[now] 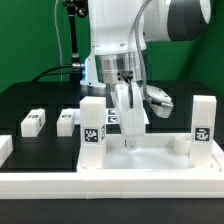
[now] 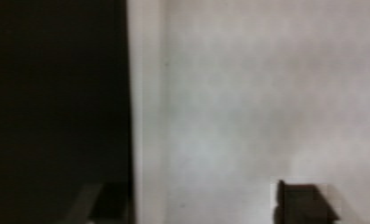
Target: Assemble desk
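The wrist view is blurred: the desk panel [image 2: 253, 100] is a featureless pale field, and of the gripper [image 2: 200, 205] only two dark fingertips [image 2: 301, 203] show, cut by the picture's edge. In the exterior view the arm [image 1: 140, 30] runs off the top edge, and the tags [image 1: 93, 134] on the upright legs [image 1: 203, 112] are too small to read.

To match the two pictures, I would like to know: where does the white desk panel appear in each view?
Exterior view: the desk panel lies low in the picture, below the gripper.
Wrist view: the desk panel is the wide pale area beside the black table.
Shared landmark: the gripper.
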Motion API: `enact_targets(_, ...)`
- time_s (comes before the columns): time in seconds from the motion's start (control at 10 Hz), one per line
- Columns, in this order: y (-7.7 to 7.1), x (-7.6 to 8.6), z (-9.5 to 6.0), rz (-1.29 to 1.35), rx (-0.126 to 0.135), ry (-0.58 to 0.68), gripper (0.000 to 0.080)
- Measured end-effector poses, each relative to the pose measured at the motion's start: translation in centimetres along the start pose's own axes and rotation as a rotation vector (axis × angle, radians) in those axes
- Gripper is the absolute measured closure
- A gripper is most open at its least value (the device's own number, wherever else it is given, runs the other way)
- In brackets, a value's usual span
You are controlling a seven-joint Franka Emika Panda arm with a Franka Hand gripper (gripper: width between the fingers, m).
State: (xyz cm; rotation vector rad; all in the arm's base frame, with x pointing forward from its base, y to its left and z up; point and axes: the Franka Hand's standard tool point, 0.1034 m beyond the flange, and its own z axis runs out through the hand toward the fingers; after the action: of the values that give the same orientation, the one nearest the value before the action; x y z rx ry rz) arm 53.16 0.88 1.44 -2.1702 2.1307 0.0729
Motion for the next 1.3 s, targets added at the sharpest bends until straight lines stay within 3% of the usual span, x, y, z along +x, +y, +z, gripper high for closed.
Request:
enact_targets(0.1,0.6,-0.1,0.3,0.002,-0.018,-0.007,0.0488)
enact_targets(0.2,1.1,-0.2,0.5,0.003,-0.035,-0.015,0.0691)
enact_targets(0.4,1.2,-0.1,0.5,0.013,-0.038,-0.015,0.0735)
enact_targets(1.2,1.3,0.0,0.5,0.011,-0.038,-0.015,0.0735)
enact_targets(1.3,1.8,0.8,0.2,-0.086,-0.028,-0.013,0.0735)
